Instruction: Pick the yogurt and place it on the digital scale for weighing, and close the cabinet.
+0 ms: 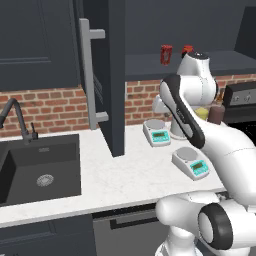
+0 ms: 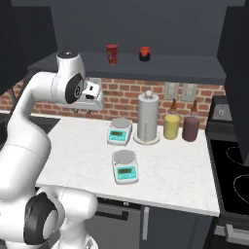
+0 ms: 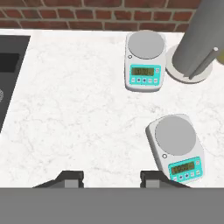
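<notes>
The yogurt (image 1: 166, 54) (image 2: 112, 53), a small upright red cup, stands on the open cabinet's shelf (image 2: 185, 73). One cabinet door (image 1: 111, 75) swings out over the counter, its grey bar handle (image 1: 89, 75) facing me. The digital scale (image 3: 176, 148) (image 1: 190, 162) (image 2: 125, 166) sits turned diagonally near the counter's front, its pan bare. My gripper (image 3: 111, 177) hovers high over the counter and points down, left of the scale. It is open with nothing between its fingertips (image 3: 72, 177).
A second scale (image 3: 145, 61) (image 2: 120, 130) sits square nearer the brick wall. Next to it stands a paper towel holder (image 2: 148, 119), then yellow (image 2: 171, 127) and maroon (image 2: 190, 129) jars. A squat red-and-black item (image 2: 144, 53) shares the shelf. The sink (image 1: 40, 170) lies left, the stove (image 2: 233, 175) right.
</notes>
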Tool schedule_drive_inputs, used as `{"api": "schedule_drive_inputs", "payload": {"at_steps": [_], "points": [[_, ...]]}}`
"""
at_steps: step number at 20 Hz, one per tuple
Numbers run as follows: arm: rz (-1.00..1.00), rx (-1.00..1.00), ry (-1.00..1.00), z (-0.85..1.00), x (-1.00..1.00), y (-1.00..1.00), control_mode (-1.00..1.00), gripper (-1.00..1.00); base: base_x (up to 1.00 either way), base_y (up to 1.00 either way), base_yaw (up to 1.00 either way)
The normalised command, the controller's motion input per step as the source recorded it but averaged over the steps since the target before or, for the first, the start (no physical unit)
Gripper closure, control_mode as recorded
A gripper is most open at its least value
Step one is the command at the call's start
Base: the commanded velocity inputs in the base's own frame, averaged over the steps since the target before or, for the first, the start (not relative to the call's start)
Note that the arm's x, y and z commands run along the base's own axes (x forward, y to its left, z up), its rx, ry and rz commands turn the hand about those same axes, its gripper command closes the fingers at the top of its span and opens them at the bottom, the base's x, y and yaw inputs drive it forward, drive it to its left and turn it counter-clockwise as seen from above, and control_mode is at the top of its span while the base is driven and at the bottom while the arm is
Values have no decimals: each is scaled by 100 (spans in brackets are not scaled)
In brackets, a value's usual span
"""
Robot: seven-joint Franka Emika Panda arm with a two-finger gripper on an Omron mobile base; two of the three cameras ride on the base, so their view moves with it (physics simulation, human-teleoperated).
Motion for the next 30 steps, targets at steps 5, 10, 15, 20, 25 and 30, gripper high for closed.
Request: {"api": "schedule_drive_inputs", "payload": {"at_steps": [5,10,15,20,25,30], "points": [[0,0,-11,1,-42,0,-100,-100,0,0,0],[0,-4,-41,15,-83,1,-100,-100,0,0,0],[0,-1,-47,64,-65,0,-100,-100,0,0,0],[0,0,-22,75,-35,0,-100,-100,0,0,0],[0,0,-21,79,-34,0,-100,-100,0,0,0],[0,0,-12,70,-20,0,-100,-100,0,0,0]]}}
